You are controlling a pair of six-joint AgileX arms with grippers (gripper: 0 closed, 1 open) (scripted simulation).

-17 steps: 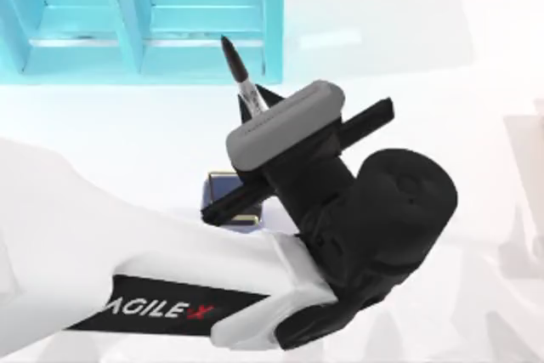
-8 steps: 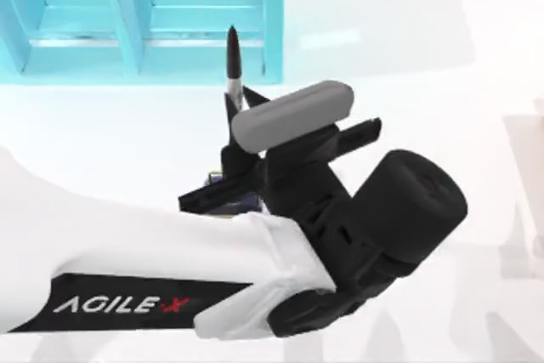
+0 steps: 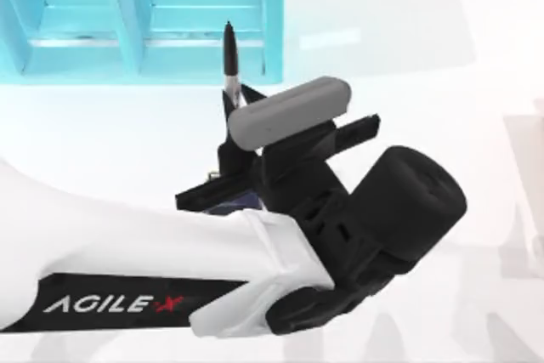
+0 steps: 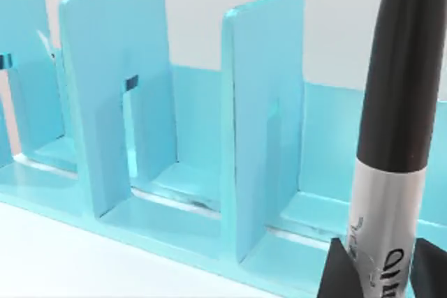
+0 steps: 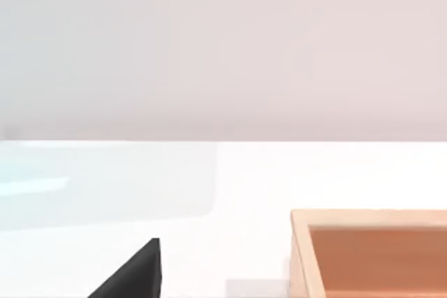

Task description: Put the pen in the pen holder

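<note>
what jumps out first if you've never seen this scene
The big white left arm crosses the table's left and middle, its pincer shut on an upright pen, black cap up. Behind it, at the table's far left, stands a turquoise shelf. Beneath the pincer a blue holder peeks out.

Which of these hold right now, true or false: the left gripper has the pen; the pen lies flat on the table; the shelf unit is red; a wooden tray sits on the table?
1. The left gripper is shut on the pen. True.
2. The pen lies flat on the table. False: it is held upright, black cap up.
3. The shelf unit is red. False: it is turquoise.
4. A wooden tray sits on the table. True, in the right wrist view.
</note>
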